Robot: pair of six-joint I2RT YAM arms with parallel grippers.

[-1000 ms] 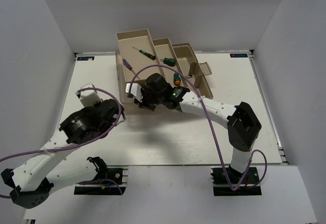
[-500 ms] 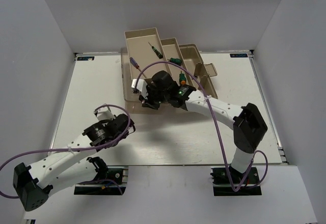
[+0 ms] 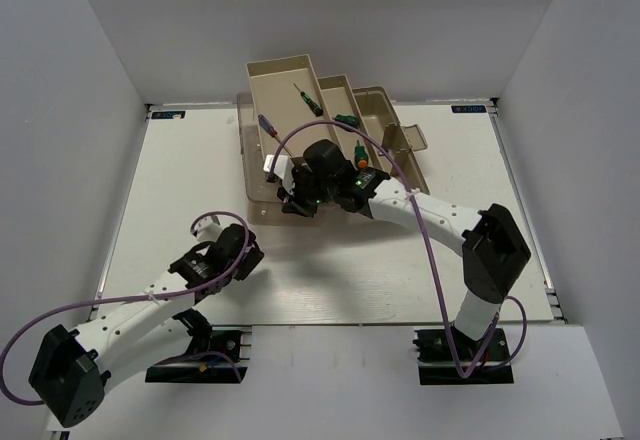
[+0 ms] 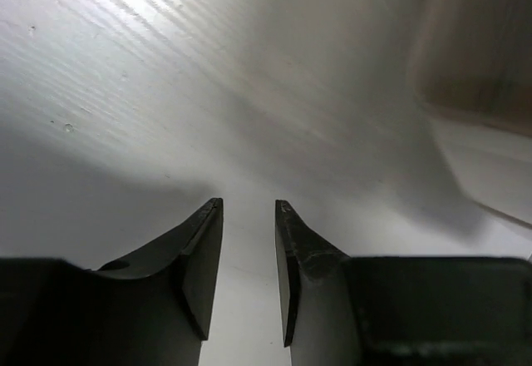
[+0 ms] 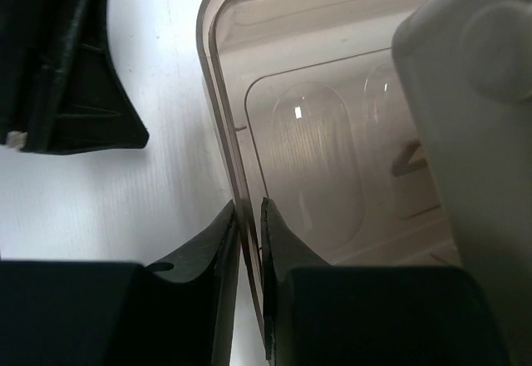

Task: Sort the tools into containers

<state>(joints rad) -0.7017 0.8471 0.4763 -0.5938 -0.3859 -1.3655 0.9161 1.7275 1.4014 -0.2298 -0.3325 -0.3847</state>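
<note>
Jaws of the left gripper stand slightly parted over bare table, holding nothing, apart from the toolbox; a black-green screwdriver already lies in its raised tray; the right gripper pinches the translucent lid by its rim, probably to swing it; open table lies nearer.

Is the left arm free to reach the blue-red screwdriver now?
Probably yes: the screwdriver lies uncovered at the box's left end and the left claw is empty, though the right claw, pinching the lid, crowds the front edge.
</note>
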